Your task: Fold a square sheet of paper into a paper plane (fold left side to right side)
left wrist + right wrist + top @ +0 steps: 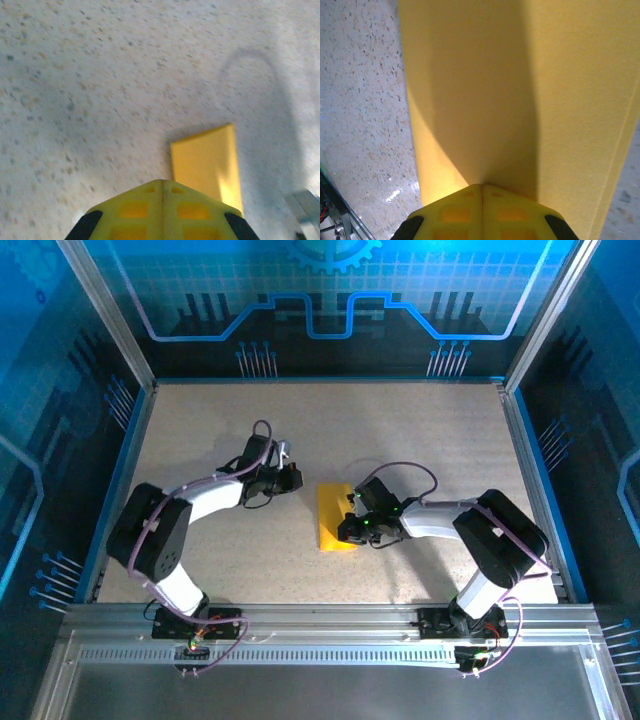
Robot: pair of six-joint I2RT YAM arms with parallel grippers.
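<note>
We find the overhead view bright, even and sharp across the table [420, 440]. A blue glow lies on the enclosure walls [60, 440], and the shadows on the tabletop are short and soft. The left wrist view is grainy and slightly blurred; a curved shadow crosses the tabletop, and a bright band lies on the sheet of paper [205, 160]. In the right wrist view a broad dark shadow fans upward from the right gripper [481, 186] over the paper. Glare marks the tabletop at lower left.
</note>
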